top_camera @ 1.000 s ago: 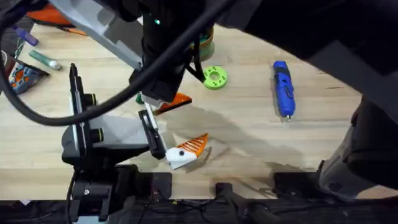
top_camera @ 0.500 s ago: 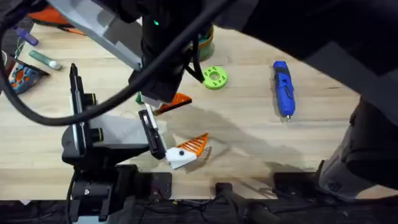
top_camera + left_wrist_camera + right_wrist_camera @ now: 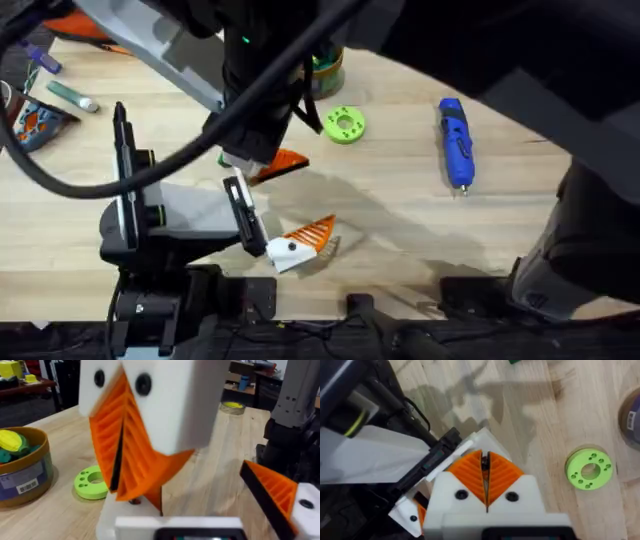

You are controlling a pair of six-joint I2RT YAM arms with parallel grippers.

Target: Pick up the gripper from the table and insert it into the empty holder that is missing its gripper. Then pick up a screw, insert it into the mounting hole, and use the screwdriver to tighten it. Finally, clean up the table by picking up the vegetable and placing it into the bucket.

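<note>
My left fingers [image 3: 285,205] stand wide apart above the table [image 3: 400,230]. One carries its orange pad. The other is the holder [image 3: 112,512], a white mount with a small dark hole and its orange piece in place, lying directly beneath my right arm.

My right fingers [image 3: 485,467] are pressed together just above the holder. I judge they are pinching a screw [image 3: 155,497]: in the left wrist view a thin dark sliver shows between the pads. So I take the step in hand to be the insertion of the screw, not yet finished. The next move calls for lining the screw up with the mount's hole and setting it in before I let go. I cannot tell how far it is seated.

Further right, the bucket [image 3: 25,475] sits near a flat green ring [image 3: 345,124]. The screwdriver [image 3: 455,140], blue with a thin metal tip, lies well apart, untouched
</note>
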